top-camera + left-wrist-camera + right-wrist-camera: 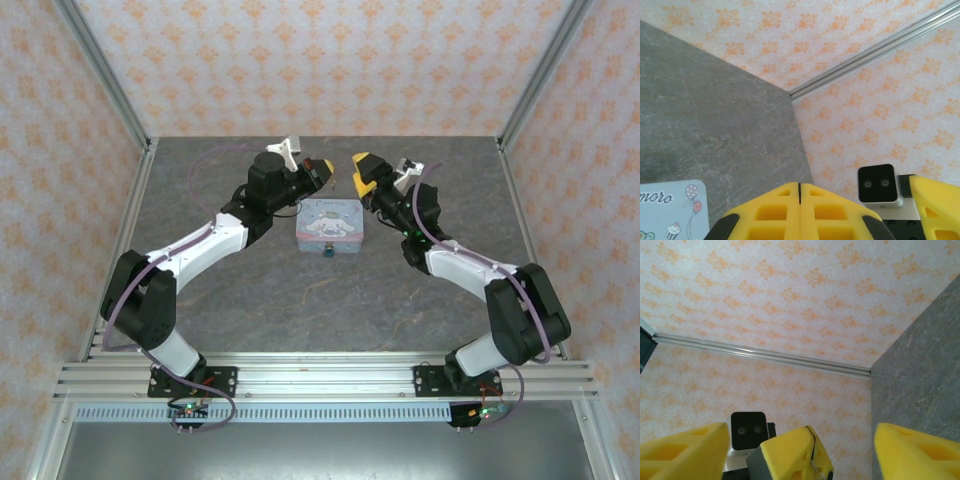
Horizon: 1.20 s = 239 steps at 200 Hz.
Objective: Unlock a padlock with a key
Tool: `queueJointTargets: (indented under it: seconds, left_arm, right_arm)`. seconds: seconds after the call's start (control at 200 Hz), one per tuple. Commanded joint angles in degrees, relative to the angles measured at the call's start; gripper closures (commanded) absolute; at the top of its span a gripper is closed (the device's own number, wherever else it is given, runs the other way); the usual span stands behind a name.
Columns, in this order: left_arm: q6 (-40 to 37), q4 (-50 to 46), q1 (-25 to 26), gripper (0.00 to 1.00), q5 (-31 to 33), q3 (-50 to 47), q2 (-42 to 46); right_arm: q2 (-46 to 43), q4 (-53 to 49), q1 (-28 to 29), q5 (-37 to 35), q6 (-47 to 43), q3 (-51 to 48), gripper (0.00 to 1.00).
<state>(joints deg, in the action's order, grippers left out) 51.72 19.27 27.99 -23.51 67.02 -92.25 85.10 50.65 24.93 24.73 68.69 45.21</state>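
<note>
Table: grey stone-look top, with orange-patterned walls on the left, far and right sides.
Left arm: base at near-left, reaches far and rightward toward mid-table.
Left tool: clenched. In the left wrist view its yellow fingers press together along one seam. Cannot tell whether anything is pinched between them. It sits just past the far-left corner of the tin, tip pointing right.
Tin: pastel printed rectangular box, flat on the table mid-scene, between the two arms. One corner shows at bottom-left of the left wrist view.
Padlock: tiny dark teal body at the middle of the tin's near edge. Touching it or just beside it, cannot tell which. Shackle is too small to read. Well apart from both tools.
Right tool: released. In the right wrist view its yellow fingers are spread wide with nothing gripped. It sits past the far-right corner of the tin, facing the left tool, near it but apart.
Right arm: base at near-right, reaches far and leftward.
</note>
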Motion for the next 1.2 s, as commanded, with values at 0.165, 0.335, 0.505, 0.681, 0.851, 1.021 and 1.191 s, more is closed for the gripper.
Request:
queueJointTargets:
  seconds: [0.165,0.335,0.505,0.681,0.851,1.021,1.191]
  left_arm:
    - [3.71,8.52,-1.22,1.00,-3.02,-0.93,-1.09]
    - [4.76,10.87,-1.86,1.00,-4.32,-0.47,-2.58]
    - [6.58,12.98,-2.19,1.00,-4.97,-0.11,-4.20]
    - [7.74,14.16,-2.48,1.00,-5.06,-0.20,-4.80]
    - [8.91,15.36,-2.85,1.00,-5.06,-0.40,-5.16]
    - [9.32,15.76,-2.94,1.00,-4.98,-0.23,-5.49]
    - [9.62,15.83,-3.04,1.00,-4.88,0.00,-5.83]
  right_arm:
    - [5.41,9.83,-0.21,1.92,2.94,3.21,0.23]
    - [7.75,11.58,0.84,3.28,3.91,4.74,0.42]
    - [9.80,12.70,2.18,3.67,4.26,6.03,0.53]
    - [11.13,13.48,3.00,3.50,4.75,6.03,0.58]
    - [12.08,14.65,3.46,2.97,5.32,5.16,0.60]
    - [12.55,15.39,3.72,2.99,5.84,4.54,0.67]
    - [12.72,15.78,4.24,3.28,5.95,4.14,0.68]
